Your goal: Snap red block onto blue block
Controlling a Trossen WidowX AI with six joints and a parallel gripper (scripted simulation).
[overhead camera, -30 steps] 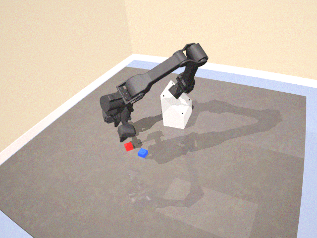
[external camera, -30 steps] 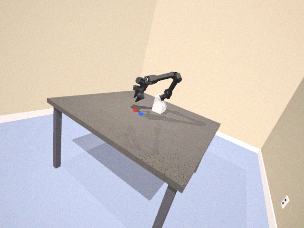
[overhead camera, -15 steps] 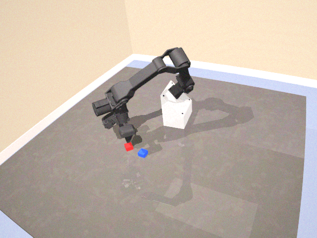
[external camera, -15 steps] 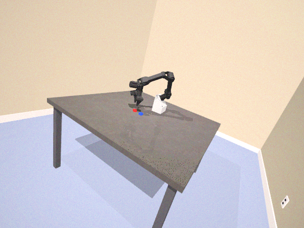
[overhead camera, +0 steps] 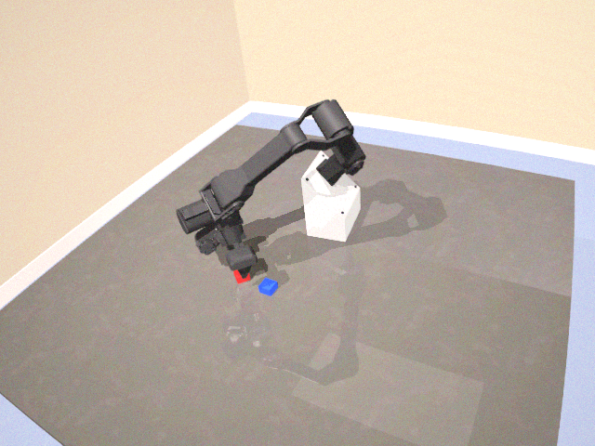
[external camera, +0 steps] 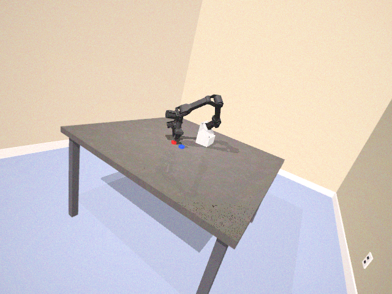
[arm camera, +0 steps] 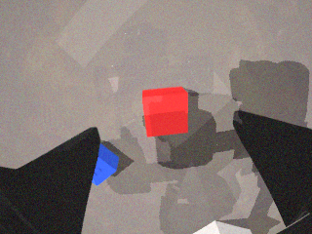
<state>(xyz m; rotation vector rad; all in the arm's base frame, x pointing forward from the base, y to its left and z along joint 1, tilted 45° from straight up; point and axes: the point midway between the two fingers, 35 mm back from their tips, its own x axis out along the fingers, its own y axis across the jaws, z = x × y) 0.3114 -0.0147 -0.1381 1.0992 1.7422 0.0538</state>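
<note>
"Where's the red block (overhead camera: pixel 242 277) (external camera: pixel 173 142) (arm camera: pixel 166 112)?"

"On the worktop (overhead camera: pixel 408 307) (external camera: pixel 133 145) (arm camera: pixel 29 97), under the end effector (overhead camera: pixel 244 274) (external camera: pixel 176 140) (arm camera: pixel 166 121)."

"Is it gripped?"

"No. The fingers stand wide apart with nothing clamped between them. In the wrist view the block shows in the gap, a little beyond the line of the tips, and neither finger touches it."

"And the blue block (overhead camera: pixel 268 286) (external camera: pixel 181 146) (arm camera: pixel 105 165)?"

"Also on the worktop, near the red one but apart from it. In the wrist view one finger hides part of it."

"So they aren't joined?"

"They aren't. Each sits separately, and the red one isn't on the blue."

"How is the arm (overhead camera: pixel 264 158) (external camera: pixel 196 104) placed?"

"It rises from the white base (overhead camera: pixel 324 218) (external camera: pixel 204 139), bends over at the top and reaches across, with the end effector pointing down. In the top view, its tip covers part of the red block."

"What about the base in the wrist view?"

"A white corner shows at the bottom edge. I can't tell much more of it from there."
</note>
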